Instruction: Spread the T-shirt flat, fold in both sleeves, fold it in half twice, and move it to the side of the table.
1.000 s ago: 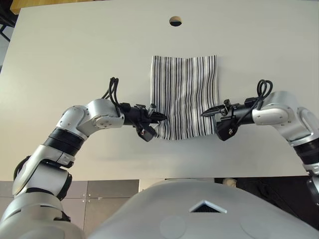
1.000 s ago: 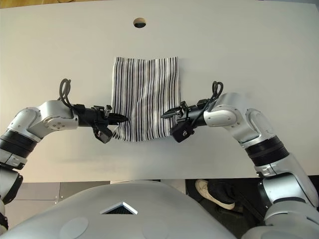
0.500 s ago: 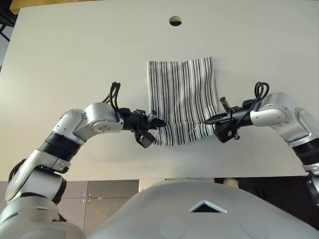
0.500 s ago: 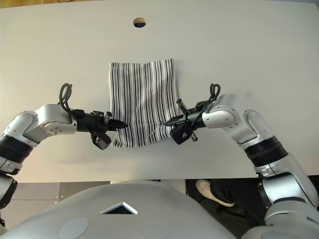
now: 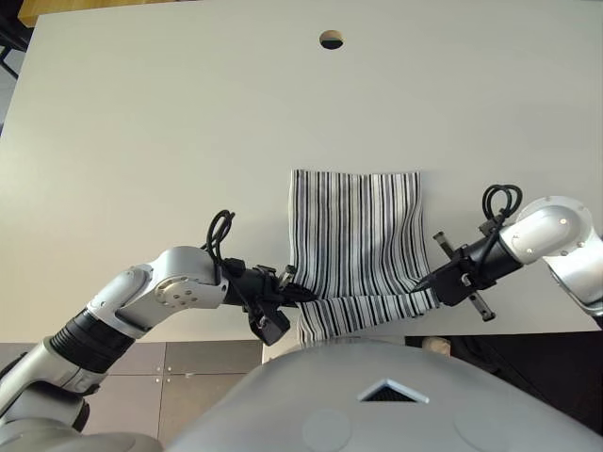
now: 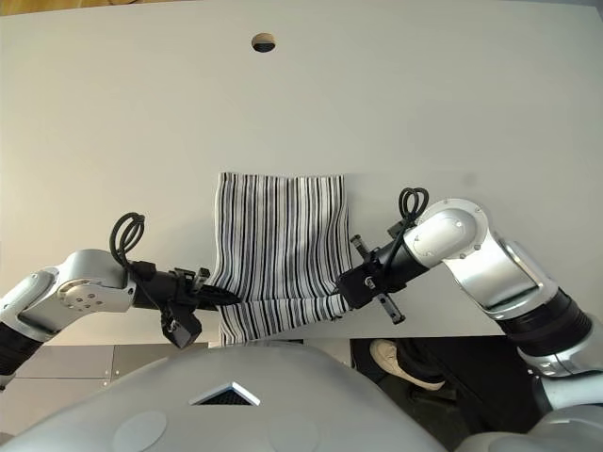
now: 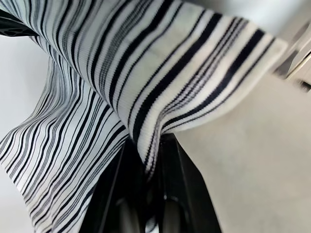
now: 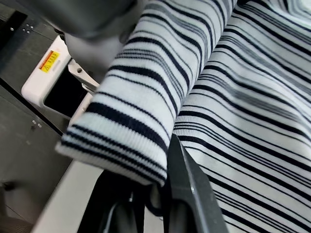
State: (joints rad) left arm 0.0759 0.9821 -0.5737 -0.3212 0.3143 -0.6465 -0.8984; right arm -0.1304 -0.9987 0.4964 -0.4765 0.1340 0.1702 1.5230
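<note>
- Both arms have drawn back from the hole [image 5: 331, 40] in the desk [image 5: 141, 141] over the last second, and the T-shirt [image 5: 356, 235] has slid with them, so the gap between its far edge and the hole is now much wider.
- That far edge was nearer the hole before; it now lies about midway between the hole and the desk's opposite edge.
- Folded into a striped rectangle, the T-shirt lies almost straight out from the hole, a little to the robot's right of it.
- Its end farthest from the hole has reached the desk's edge and looks to pass just over it, bunched into a crosswise band between the two jaws.
- On the left arm [image 5: 170, 290], the left jaws are clamped on the corner of that end; the wrist view has a fold of striped cloth pinched between the black fingers [image 7: 187, 189].
- On the right arm [image 5: 551, 231], the right jaws are clamped on the opposite corner, cloth draped over the fingers [image 8: 194, 194] and pinched between them.
</note>
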